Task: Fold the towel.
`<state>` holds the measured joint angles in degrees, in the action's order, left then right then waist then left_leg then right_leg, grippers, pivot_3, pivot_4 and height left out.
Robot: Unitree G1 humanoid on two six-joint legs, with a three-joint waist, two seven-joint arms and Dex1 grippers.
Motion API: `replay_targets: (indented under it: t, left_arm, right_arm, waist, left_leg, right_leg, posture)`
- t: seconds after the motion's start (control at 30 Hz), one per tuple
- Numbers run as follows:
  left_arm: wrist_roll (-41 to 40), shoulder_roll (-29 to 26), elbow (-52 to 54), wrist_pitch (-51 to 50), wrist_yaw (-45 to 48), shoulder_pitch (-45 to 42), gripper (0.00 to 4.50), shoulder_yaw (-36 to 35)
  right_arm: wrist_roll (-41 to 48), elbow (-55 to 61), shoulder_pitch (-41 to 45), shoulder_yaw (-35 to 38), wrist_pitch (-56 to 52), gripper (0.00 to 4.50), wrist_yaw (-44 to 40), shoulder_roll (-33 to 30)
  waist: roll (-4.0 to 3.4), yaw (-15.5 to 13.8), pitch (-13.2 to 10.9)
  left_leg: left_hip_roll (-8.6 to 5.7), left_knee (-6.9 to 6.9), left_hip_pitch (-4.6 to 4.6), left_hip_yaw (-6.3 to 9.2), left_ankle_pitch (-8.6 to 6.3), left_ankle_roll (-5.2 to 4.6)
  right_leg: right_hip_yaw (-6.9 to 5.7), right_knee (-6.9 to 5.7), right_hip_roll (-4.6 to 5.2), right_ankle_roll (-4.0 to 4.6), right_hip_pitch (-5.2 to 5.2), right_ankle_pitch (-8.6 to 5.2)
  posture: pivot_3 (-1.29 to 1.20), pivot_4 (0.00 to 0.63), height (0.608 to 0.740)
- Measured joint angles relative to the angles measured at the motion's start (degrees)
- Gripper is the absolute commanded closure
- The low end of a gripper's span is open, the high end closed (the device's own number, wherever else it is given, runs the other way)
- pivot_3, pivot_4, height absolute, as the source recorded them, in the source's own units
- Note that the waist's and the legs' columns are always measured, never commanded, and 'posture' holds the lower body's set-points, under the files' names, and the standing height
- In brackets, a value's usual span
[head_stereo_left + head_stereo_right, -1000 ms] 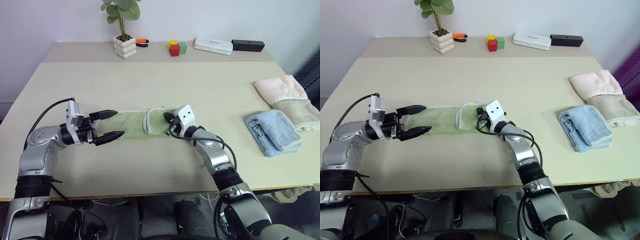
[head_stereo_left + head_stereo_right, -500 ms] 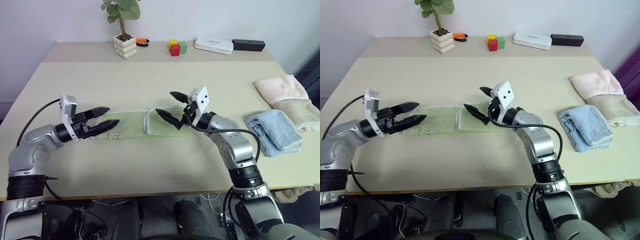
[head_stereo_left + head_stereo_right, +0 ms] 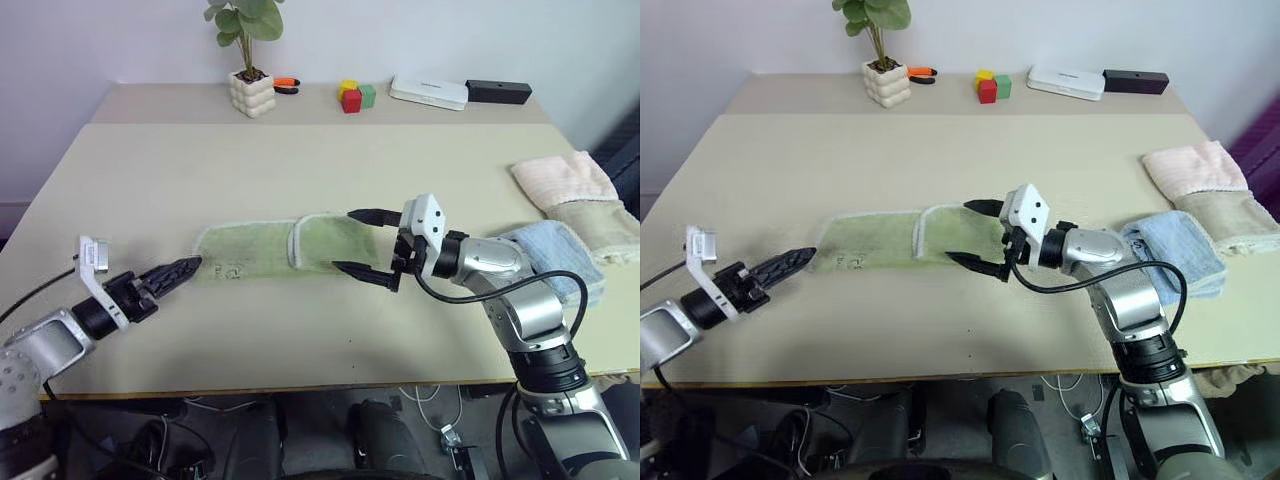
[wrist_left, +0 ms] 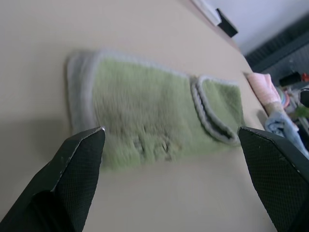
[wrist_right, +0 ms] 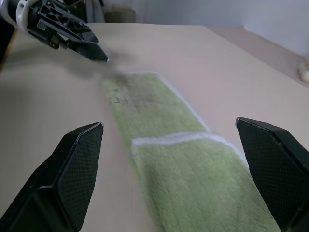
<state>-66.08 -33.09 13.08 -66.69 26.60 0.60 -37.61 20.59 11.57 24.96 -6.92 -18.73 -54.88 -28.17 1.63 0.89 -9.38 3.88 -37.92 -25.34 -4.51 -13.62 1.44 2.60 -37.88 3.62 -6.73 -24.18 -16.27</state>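
Between the right pincer (image 3: 366, 245) fingers, which are spread wide and hold nothing, the folded end of the towel (image 3: 275, 249) is framed; this pincer is raised just over that end and is aimed along the strip toward the robot's left. At the opposite end the left pincer (image 3: 172, 273) is seen low over the tabletop (image 3: 300, 160), fingers likewise parted and empty, tips just short of the towel's left edge.

Towel position: flat near the tabletop's middle, long axis running left to right between the two pincers. Its right portion is already doubled over, a whitish edging line crossing the strip there; the dark embroidered mark is noted near the left end.

Judgement: both ends are within reach, each by its own arm; the right pincer is judged the nearer. A further fold would be expected along the long axis, one end carried toward the other.
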Motion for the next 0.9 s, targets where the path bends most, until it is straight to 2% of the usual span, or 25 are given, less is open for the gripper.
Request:
replay_targets:
  t: [0.1,0.17,0.33,0.63,0.73,0.8,0.9]
  left_arm:
    - [-6.9,5.6,0.6,-1.4,-8.5,2.8,0.00,-1.1]
    - [-11.7,7.2,1.1,-1.2,-13.9,3.5,0.00,-1.7]
    - [-21.1,12.7,1.7,4.5,-26.5,3.8,0.00,-1.4]
    - [-23.7,13.5,-2.2,11.5,-34.6,-1.3,0.00,3.8]
    - [-24.6,13.9,-5.2,13.2,-36.7,-3.2,0.84,4.6]
    - [-24.5,14.2,-7.1,13.9,-37.3,-3.5,1.88,5.3]
    - [-24.1,14.4,-9.2,14.8,-38.5,-4.9,3.40,6.3]
  right_arm:
    - [0.0,1.0,0.0,-1.7,-0.2,0.02,0.8,2.0]
    - [0.0,1.6,0.0,-2.6,-0.3,0.02,1.1,2.6]
    - [-0.2,1.7,0.0,-3.4,-0.2,0.02,1.6,2.8]
    - [-0.8,1.7,-0.5,-3.4,-0.1,0.02,3.7,2.7]
    - [-1.1,1.7,-0.5,-3.4,-0.2,0.00,4.4,2.6]
    - [-1.2,1.9,-0.5,-3.3,-0.2,0.00,5.0,2.4]
    - [-1.3,1.9,-0.8,-3.3,-0.3,0.00,5.4,2.4]
  waist:
    - [0.02,0.0,0.0]
    - [0.02,-0.3,0.0]
    - [0.05,-0.4,0.1]
    - [0.00,-0.5,0.1]
    - [-0.02,-0.5,0.1]
    - [-0.02,-0.4,0.1]
    - [-0.01,-0.6,0.1]
  left_leg:
    - [0.02,0.01,0.00,0.05,0.00,0.00]
    - [0.00,-0.01,0.01,0.09,0.00,0.01]
    - [-0.09,-0.03,0.06,0.08,0.00,0.02]
    - [-0.11,-0.03,0.14,0.08,0.00,0.02]
    - [-0.10,0.07,0.61,0.08,-0.01,0.02]
    - [-0.10,0.34,1.00,0.05,-0.01,0.03]
    - [-0.12,0.45,0.99,0.04,-0.01,0.04]
  right_leg:
    - [-0.03,-0.03,-0.02,0.01,0.00,0.00]
    - [-0.06,-0.04,0.03,0.02,0.03,0.00]
    - [-0.06,0.02,0.13,0.20,0.18,-0.09]
    - [-0.07,0.07,0.06,0.21,0.27,-0.09]
    - [-0.09,0.27,0.06,0.24,0.76,-0.11]
    - [-0.09,0.64,0.07,0.34,1.18,-0.09]
    - [-0.10,0.78,0.09,0.40,1.20,-0.08]
  posture:
    - [0.00,0.150,0.735]
    - [0.00,0.150,0.735]
    - [0.00,0.150,0.735]
    - [0.00,0.150,0.735]
    - [0.00,0.150,0.735]
    - [0.00,0.150,0.735]
    - [0.00,0.150,0.735]
